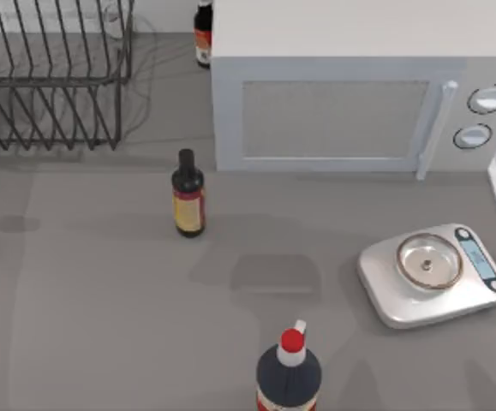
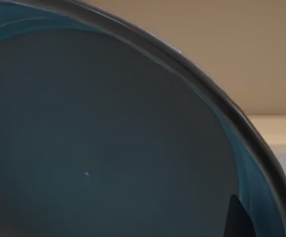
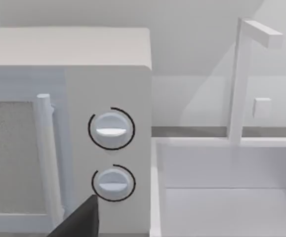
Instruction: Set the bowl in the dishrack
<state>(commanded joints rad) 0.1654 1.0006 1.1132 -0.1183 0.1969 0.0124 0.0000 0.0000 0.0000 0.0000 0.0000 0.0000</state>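
A: Starting from above: finding the dishrack at the far left corner of the tabletop, tines slanting upward, ready for taking a dish on edge.

B: Counting the hindrances as well. Spotting a brown bottle upright near the rack's right end, likely the closest thing to any approach from the right. Noting a second bottle tucked between rack and microwave. Leaving the kitchen scale and the red-capped bottle well apart, at the right and the near edge.

A: Moving on to the left wrist view: looking straight into the bowl, grey-blue inside very close, rim arcing across a beige wall. Judging it as being carried, tipped for slotting between tines.

B: Catching a dark sliver by the rim, perhaps part of the left gripper. Not managing to tell whether those jaws are clamped or apart.

A: Ending at the right wrist view: facing the microwave's two knobs, with a sink and faucet beside. Seeing just a dark edge of the right gripper; likewise failing to tell its jaws' state. Guessing it idle, away from the rack.
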